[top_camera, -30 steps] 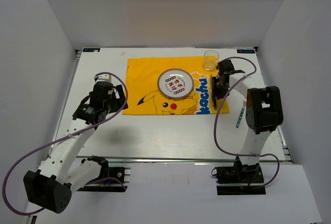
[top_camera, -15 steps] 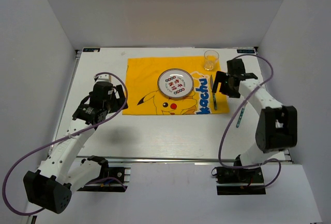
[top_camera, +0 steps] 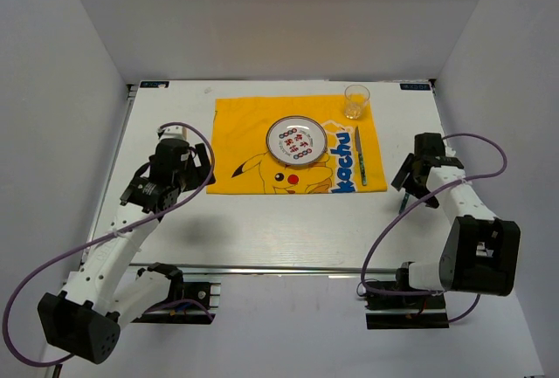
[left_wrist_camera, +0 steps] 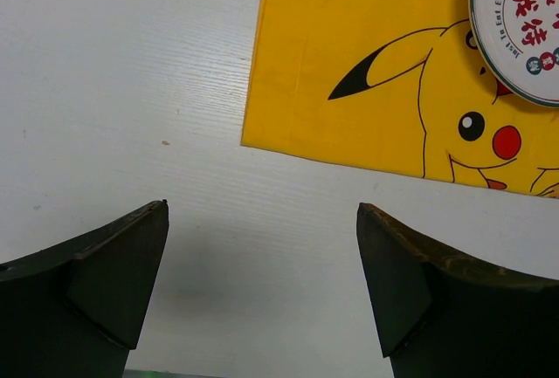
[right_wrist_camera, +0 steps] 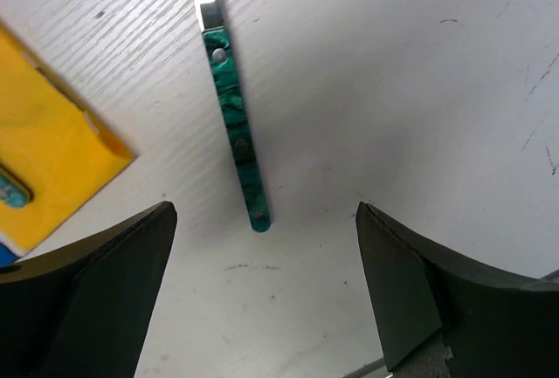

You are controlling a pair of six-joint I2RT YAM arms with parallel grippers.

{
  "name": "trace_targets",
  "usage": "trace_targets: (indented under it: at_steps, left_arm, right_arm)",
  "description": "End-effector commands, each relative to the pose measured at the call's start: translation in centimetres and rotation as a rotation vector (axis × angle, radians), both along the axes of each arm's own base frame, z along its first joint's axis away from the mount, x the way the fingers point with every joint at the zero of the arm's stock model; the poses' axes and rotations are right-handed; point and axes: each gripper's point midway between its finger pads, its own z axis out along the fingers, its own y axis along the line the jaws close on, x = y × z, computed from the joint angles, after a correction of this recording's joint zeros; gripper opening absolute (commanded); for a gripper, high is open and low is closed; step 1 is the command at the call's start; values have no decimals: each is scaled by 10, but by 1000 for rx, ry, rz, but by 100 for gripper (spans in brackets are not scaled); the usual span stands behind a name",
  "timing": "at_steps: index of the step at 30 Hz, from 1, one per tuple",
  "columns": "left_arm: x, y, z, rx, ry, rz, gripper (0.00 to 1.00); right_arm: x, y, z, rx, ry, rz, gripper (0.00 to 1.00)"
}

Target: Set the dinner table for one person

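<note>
Right tool [right_wrist_camera: 262, 214], now wide, had left knife [top_camera: 357, 149] beside plate [top_camera: 296, 140], moved over green-handled utensil [right_wrist_camera: 234, 125]; left tool [left_wrist_camera: 262, 221] wide.

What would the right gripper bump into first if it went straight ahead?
Most likely the green-handled utensil lying on the dinner table: its handle end sits between the open fingers of the right gripper. Depth is unclear.

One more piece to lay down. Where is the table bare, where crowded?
Bare: the dinner table strip between the yellow cloth and the near rail; the cloth left of the plate. Crowded: right of the plate, with knife, glass, and the green-handled utensil below the right tool.
</note>
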Motion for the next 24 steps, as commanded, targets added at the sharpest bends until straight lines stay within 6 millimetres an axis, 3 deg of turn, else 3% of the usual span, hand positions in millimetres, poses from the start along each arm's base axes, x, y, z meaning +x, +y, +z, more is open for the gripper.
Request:
trace_targets:
  at_steps: [1, 3, 7, 10, 11, 13, 15, 19, 22, 24]
  left_arm:
    - [-2, -2, 8, -7, -31, -14, 98]
    - [-2, -3, 8, -7, -28, -15, 98]
    - [-3, -1, 12, -8, -43, -8, 98]
    - [-3, -1, 12, -6, -46, -7, 98]
    - [-3, 0, 11, -3, -41, -6, 98]
    - [-3, 0, 10, -2, -37, -6, 98]
    - [-3, 0, 10, -2, -36, -6, 98]
    - [-2, -1, 9, -2, -35, -7, 98]
    - [-1, -1, 8, 1, -29, -6, 98]
    - [-1, -1, 7, -1, -25, -5, 98]
  right_arm:
    - [14, -9, 1, -1, -34, -4, 89]
    - [22, -10, -1, 20, -46, -9, 88]
    - [31, -8, -30, 63, 38, -13, 82]
    - [37, -8, -47, 71, 74, -7, 70]
    - [38, -8, -50, 72, 78, -6, 58]
    - [38, -10, -55, 65, 90, -12, 46]
    - [37, -10, -56, 71, 87, -20, 0]
    - [33, -10, -47, 63, 73, -35, 0]
    - [38, -9, -16, 35, -17, -41, 0]
    - [47, 4, 14, 71, -124, -9, 0]
